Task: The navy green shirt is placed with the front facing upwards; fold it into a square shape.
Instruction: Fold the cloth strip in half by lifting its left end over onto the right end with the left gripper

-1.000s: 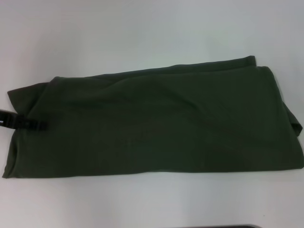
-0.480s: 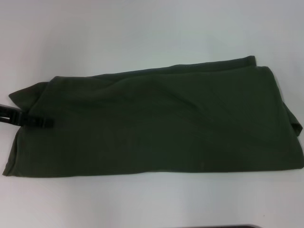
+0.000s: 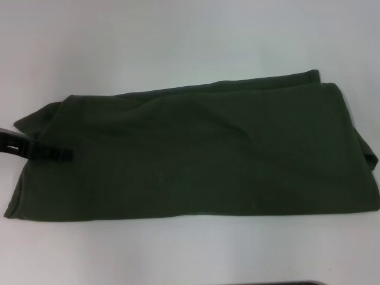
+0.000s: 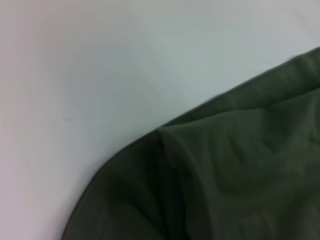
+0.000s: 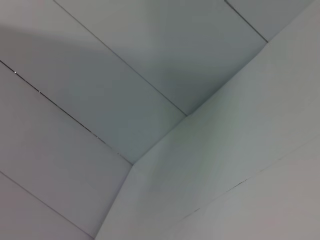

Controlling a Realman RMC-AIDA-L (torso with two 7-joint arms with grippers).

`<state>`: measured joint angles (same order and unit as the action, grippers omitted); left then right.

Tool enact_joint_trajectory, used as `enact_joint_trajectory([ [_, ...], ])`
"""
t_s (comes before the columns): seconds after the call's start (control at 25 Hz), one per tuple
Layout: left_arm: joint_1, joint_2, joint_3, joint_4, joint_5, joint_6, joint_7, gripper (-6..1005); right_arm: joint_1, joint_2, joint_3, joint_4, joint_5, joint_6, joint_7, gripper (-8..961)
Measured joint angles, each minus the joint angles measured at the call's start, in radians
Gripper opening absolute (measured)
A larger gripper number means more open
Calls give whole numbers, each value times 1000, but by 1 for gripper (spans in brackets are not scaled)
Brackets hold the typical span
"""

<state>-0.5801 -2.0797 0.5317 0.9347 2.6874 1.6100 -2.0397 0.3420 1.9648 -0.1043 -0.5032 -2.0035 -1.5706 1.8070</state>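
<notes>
The navy green shirt [image 3: 202,154] lies across the white table [image 3: 178,41] as a long band folded lengthwise, plain dark side up. No print shows. My left gripper [image 3: 64,155] reaches in from the left edge of the head view. It lies flat over the shirt's left end, open. The left wrist view shows a rounded, doubled edge of the shirt [image 4: 220,180] against the table [image 4: 75,75]. My right gripper is out of view.
White tabletop surrounds the shirt on every side. A dark edge [image 3: 285,283] shows at the bottom of the head view. The right wrist view shows only pale panels with seams [image 5: 150,95].
My left gripper has slid to the right over the shirt's left end. The shirt's left edge has drawn in slightly with it. The rest of the shirt has not moved.
</notes>
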Motion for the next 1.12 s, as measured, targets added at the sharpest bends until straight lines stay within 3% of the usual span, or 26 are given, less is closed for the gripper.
enact_joint_trajectory([
  [0.16, 0, -5, 27, 4, 0, -7, -3, 778, 0, 0, 0, 0, 0, 1, 0, 932],
  [0.68, -6, 13, 11, -13, -23, -11, -18, 514, 0, 0, 0, 0, 0, 2, 0, 934],
  [1.12, -6, 13, 11, -16, -22, -14, -20, 71, 0, 0, 0, 0, 0, 1, 0, 933],
])
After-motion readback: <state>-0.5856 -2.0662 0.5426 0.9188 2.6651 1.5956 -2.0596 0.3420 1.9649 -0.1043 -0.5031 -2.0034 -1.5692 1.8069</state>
